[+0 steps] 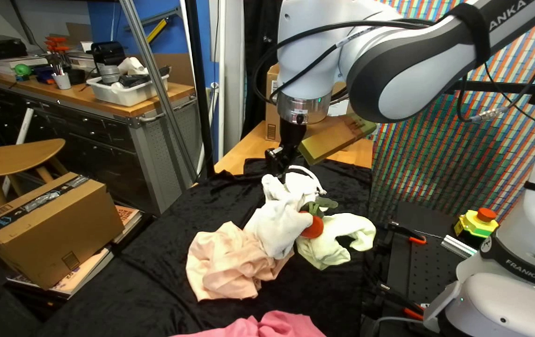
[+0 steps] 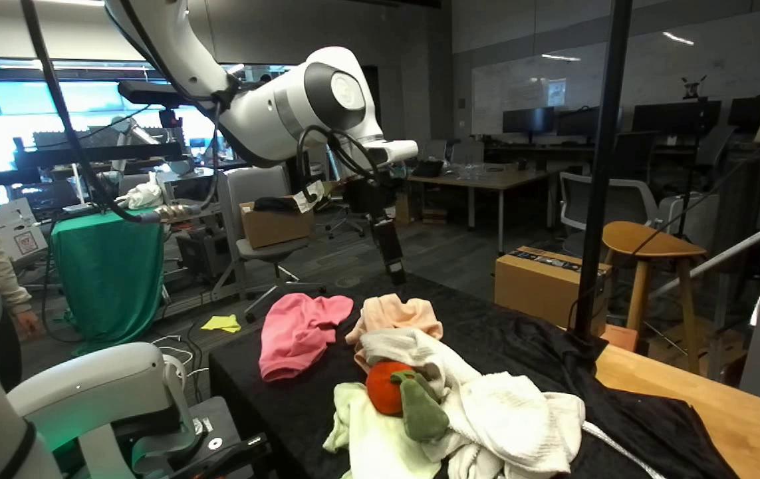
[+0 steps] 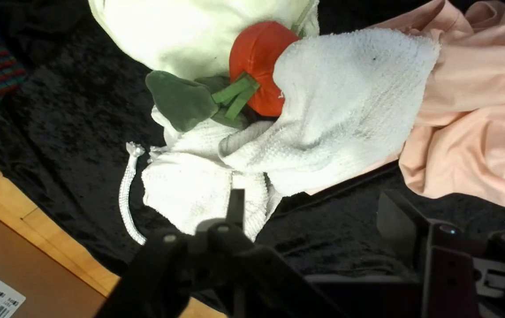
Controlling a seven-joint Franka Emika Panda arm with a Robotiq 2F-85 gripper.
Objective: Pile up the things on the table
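Glaring windows [image 2: 20, 100] against gloom; overexposed white cloth [image 3: 186, 190] in wrist view.

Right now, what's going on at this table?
A Franka arm is on a piling job; its tool hangs open and empty above the black table. A white cloth lies partly over the peach cloth and the red-orange object; the pale yellow-green cloth is in the same heap. The pink cloth lies apart, so piling looks unfinished.
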